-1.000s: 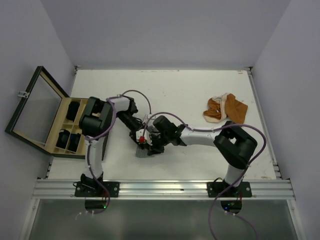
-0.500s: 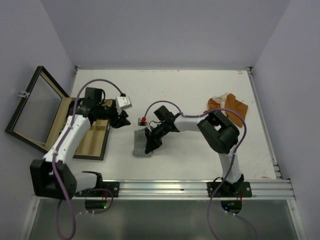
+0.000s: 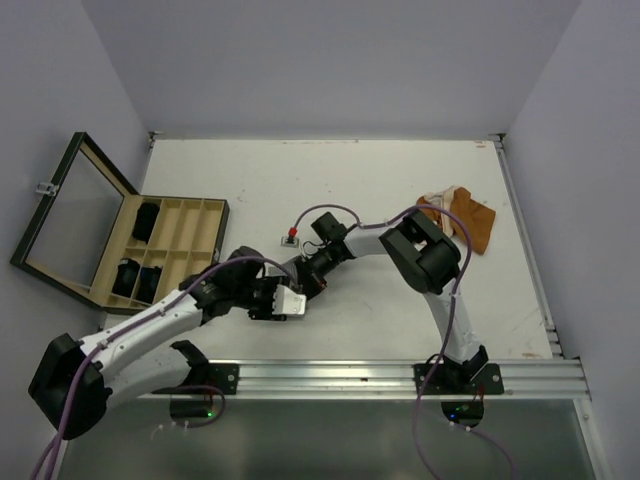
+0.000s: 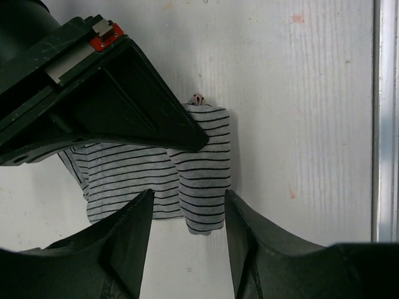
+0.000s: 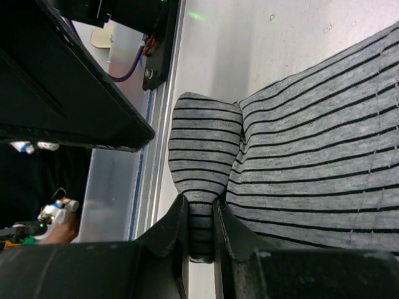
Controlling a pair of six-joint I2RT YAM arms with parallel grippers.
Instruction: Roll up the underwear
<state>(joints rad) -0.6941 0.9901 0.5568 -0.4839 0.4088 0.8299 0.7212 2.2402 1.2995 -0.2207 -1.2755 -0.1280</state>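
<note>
Underwear, listed left to right. Far left: black underwear [image 3: 147,220] in compartments of the wooden box [image 3: 190,235], lid raised. Centre front: grey striped underwear [image 4: 156,171] on the white table [image 3: 360,180], one edge folded over. The left gripper [image 4: 187,200] is above it, jaws parted, nothing between. The right gripper [image 5: 199,208] is pinched tight on the folded edge. Far right: orange-brown underwear [image 3: 460,222], crumpled, well apart.
</note>
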